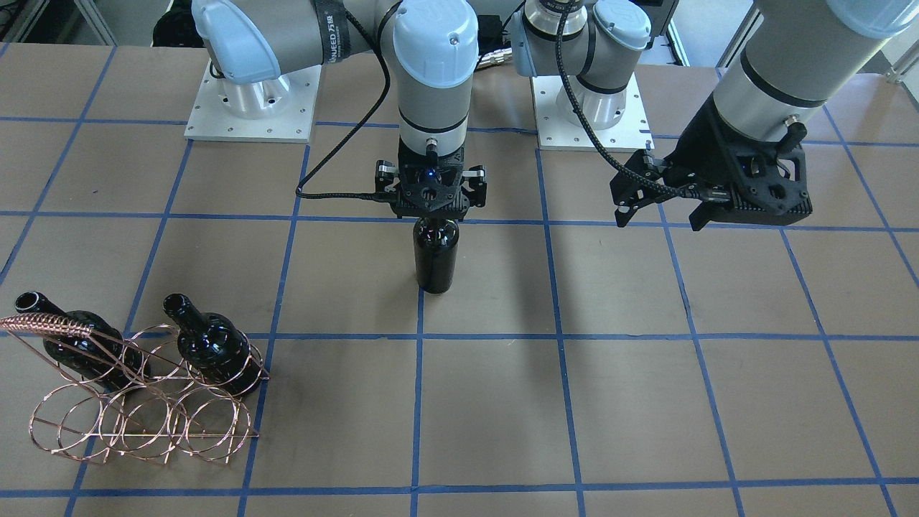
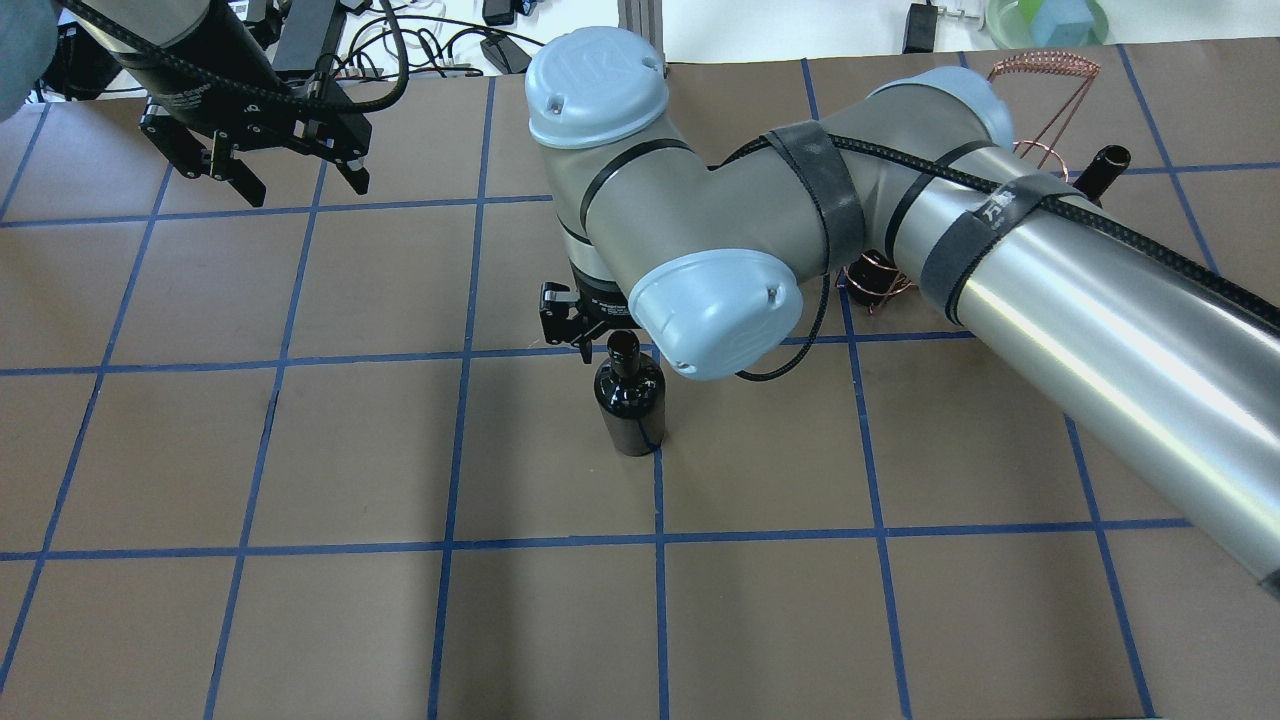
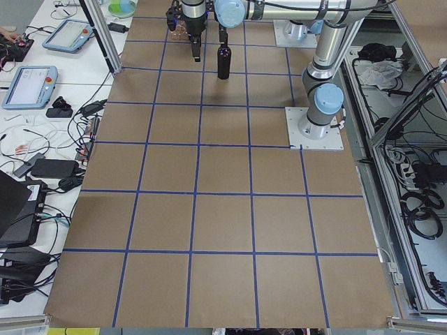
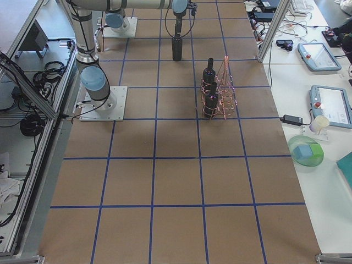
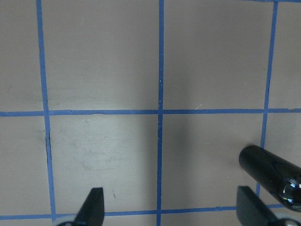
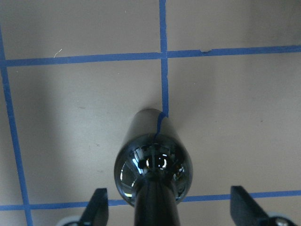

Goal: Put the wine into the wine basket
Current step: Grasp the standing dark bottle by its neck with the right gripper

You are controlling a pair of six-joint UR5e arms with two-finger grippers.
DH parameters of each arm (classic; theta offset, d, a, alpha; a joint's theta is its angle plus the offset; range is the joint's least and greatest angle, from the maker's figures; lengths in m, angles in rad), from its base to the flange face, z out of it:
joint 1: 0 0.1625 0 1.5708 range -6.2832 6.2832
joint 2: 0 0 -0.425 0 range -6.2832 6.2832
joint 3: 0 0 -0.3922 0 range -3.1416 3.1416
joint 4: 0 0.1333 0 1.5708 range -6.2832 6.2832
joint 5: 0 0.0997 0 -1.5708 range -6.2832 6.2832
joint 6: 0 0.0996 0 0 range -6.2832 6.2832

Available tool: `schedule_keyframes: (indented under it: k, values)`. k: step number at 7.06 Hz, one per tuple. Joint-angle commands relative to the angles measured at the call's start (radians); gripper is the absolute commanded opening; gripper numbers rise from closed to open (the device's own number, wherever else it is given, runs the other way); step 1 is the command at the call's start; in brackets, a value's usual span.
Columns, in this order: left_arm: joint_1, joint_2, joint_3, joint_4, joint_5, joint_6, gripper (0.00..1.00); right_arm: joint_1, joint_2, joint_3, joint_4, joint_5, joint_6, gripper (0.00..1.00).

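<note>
A glossy near-black wine bottle [image 1: 436,258] stands upright on the table near the middle, also in the overhead view [image 2: 630,395]. My right gripper [image 1: 429,208] hangs right over it, open; in the right wrist view the fingertips [image 6: 98,205] stand wide apart on either side of the bottle's neck [image 6: 153,165] without touching it. The copper wire wine basket [image 1: 143,409] stands apart on my right side, with two alike bottles [image 1: 215,348] in it. My left gripper [image 1: 664,212] is open and empty above the table on my left.
The right arm's forearm [image 2: 1050,290] hides most of the basket in the overhead view; only its handle [image 2: 1045,65], some wire loops and parts of the bottles show. The arm bases [image 1: 251,108] stand at the table's near edge. Brown table with blue tape grid [image 1: 560,337].
</note>
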Motion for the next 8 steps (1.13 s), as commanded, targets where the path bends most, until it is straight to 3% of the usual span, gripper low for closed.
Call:
schedule_keyframes:
  k: [1,3,4,8]
  values:
    - [0.000,0.000,-0.001,0.002,0.002,0.000,1.00,0.000,-0.002,0.000,0.001,0.026,0.001,0.53]
    - [0.000,-0.003,-0.001,0.002,-0.007,0.000,1.00,0.000,-0.002,0.000,0.000,0.043,-0.002,0.14]
    - [0.000,-0.003,-0.001,0.002,-0.007,0.000,1.00,-0.002,-0.006,0.000,0.000,0.041,-0.004,0.06]
    - [-0.012,0.008,-0.003,0.000,-0.006,-0.011,1.00,-0.055,-0.067,-0.020,0.062,0.040,-0.054,0.00]
